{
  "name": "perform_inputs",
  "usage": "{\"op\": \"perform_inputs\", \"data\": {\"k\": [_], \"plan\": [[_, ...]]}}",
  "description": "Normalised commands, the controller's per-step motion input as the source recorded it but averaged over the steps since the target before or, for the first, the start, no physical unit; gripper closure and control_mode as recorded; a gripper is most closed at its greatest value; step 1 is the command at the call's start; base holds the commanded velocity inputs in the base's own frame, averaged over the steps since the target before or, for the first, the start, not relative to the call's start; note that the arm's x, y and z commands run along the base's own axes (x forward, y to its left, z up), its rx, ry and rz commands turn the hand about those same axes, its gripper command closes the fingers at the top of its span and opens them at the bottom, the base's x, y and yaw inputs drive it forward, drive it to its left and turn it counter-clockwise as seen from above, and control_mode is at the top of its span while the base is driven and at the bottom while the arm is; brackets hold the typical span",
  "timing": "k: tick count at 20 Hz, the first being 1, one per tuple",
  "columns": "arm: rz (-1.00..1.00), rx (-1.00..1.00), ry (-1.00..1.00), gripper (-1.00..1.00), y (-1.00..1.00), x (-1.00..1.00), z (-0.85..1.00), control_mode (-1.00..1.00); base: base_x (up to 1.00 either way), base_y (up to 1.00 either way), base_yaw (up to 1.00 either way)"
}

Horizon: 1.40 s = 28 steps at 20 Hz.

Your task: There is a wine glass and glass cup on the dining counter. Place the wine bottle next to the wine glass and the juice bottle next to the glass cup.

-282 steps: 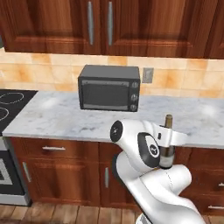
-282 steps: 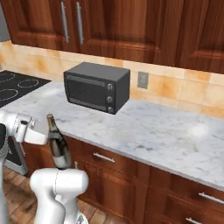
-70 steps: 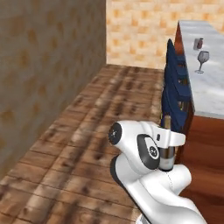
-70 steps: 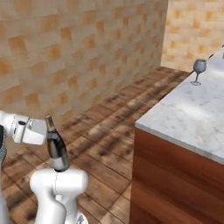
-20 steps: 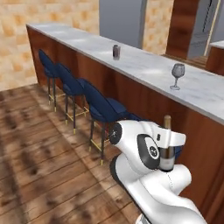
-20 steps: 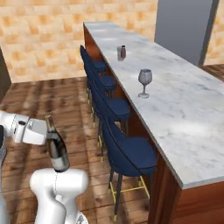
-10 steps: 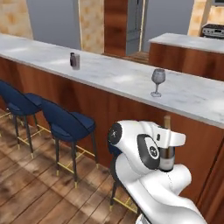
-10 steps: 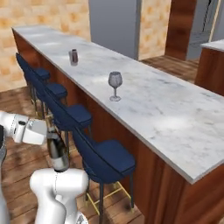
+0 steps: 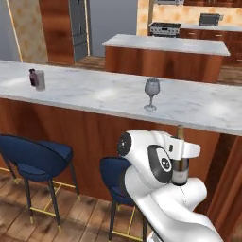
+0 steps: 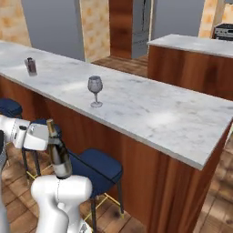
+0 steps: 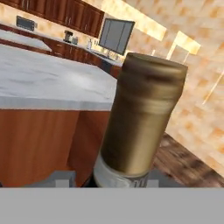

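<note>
My gripper (image 9: 181,151) is shut on the wine bottle (image 9: 179,164), a dark bottle with a tan-topped neck held upright close to my body, below the dining counter (image 9: 99,94). In the right base view the wine bottle (image 10: 57,154) hangs in the gripper (image 10: 47,136) in front of the counter's wood front. The bottle's tan neck (image 11: 141,116) looms close in the hand view. The wine glass (image 9: 151,93) stands on the marble ahead. Far left stand the glass cup (image 9: 40,80) and, touching or just beside it, the juice bottle (image 9: 32,77).
Blue stools (image 9: 35,157) (image 10: 96,166) stand under the counter's front, between me and it. A shorter marble-topped island (image 9: 165,45) lies behind the counter, with a stove (image 9: 164,28) and a steel fridge (image 9: 79,26) beyond. The floor is wood.
The base has swung and driven, so the whole scene shifted: the counter now lies straight ahead and the wine glass is nearer. The bottle stays in the gripper, unmoved relative to my arm.
</note>
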Motion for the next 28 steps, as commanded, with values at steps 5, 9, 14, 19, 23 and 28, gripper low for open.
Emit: {"op": "perform_inputs", "data": {"k": [5,9,14,19,23,28], "plan": [[0.0,0.0,0.0,1.0,0.0,0.0,0.0,1.0,0.0,0.45,-0.55],[0.0,0.0,0.0,1.0,0.0,0.0,0.0,1.0,-0.02,0.49,-0.48],[0.0,0.0,0.0,1.0,0.0,0.0,0.0,1.0,-0.28,0.5,-0.39],[0.0,0.0,0.0,1.0,0.0,0.0,0.0,1.0,-0.28,0.51,-0.38],[0.0,0.0,0.0,1.0,0.0,0.0,0.0,1.0,-0.27,0.52,-0.36],[0.0,0.0,0.0,1.0,0.0,0.0,0.0,1.0,-0.17,0.69,-0.19]]}}
